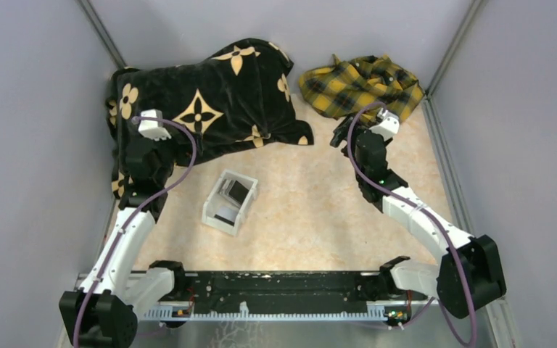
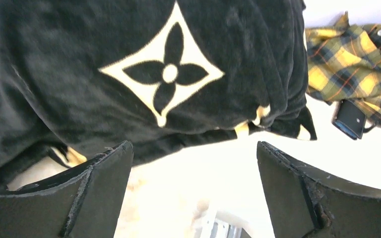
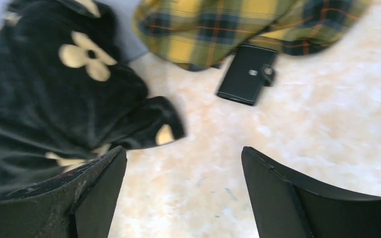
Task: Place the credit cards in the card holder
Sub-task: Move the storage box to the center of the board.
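The credit cards [image 1: 233, 193], dark and pale, lie stacked in a clear-white open-top box [image 1: 212, 217] left of the table's middle. The card holder [image 3: 247, 74] is a closed black wallet with a strap clasp. It lies at the near edge of a yellow plaid cloth [image 3: 238, 25], and also shows in the left wrist view [image 2: 349, 119]. My right gripper [image 3: 183, 151] is open and empty above bare table, short of the card holder. My left gripper [image 2: 193, 144] is open and empty, raised by the black cloth, with the box's corner [image 2: 217, 227] below it.
A black cloth with gold flower marks [image 1: 203, 94] covers the back left. The plaid cloth [image 1: 362, 83] lies at the back right. Grey walls close in the left, right and back sides. A black rail [image 1: 275, 290] runs along the near edge.
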Robot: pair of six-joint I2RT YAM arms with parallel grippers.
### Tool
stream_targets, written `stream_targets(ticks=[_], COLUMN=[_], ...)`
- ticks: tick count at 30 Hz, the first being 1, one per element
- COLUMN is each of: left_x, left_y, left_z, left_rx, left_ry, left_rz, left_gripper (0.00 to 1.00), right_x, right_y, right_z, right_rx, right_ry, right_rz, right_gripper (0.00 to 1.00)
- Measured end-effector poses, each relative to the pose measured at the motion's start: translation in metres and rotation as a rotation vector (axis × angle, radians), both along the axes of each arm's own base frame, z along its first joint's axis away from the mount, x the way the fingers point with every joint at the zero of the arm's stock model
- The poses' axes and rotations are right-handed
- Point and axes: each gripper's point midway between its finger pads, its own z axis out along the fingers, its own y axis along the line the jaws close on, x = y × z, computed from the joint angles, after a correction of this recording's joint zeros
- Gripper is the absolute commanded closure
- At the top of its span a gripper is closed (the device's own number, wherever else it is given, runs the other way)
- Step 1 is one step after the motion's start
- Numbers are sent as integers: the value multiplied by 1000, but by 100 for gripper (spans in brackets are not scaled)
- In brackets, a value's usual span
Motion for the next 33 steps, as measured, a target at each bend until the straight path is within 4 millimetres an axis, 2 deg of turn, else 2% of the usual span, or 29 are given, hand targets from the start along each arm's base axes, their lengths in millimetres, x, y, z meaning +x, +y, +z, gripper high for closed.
stream_targets(ticks=[6,10,13,15,20,26,33], left_x=[-8,-12,-19,-24,-33,-41,-46], left_y=[-21,-31,-38,-43,-54,-53,-49], left_z=[-38,-75,-107,-125,-150,-178,-199], left_rx=[-26,-56,-89,-103,-124,-121,-108], left_ry=[129,266,393,464,554,632,682], left_rz=[-23,3,25,37,39,61,90], left_gripper=[1,1,3,5,11,14,15], right_x=[-2,-1,11,23,35,49,72], right_y=[-24,-33,-40,-48,-60,-55,-47], right_z=[-37,-50,-61,-70,-99,-124,-158], right_rx=[-195,-275,-294,-275,-172,-55,84], right_ry=[128,183,246,282,350,383,429], right_rz=[-74,-87,-97,-109,-103,-64,-28], right_gripper=[22,22,22,22,23,24,26])
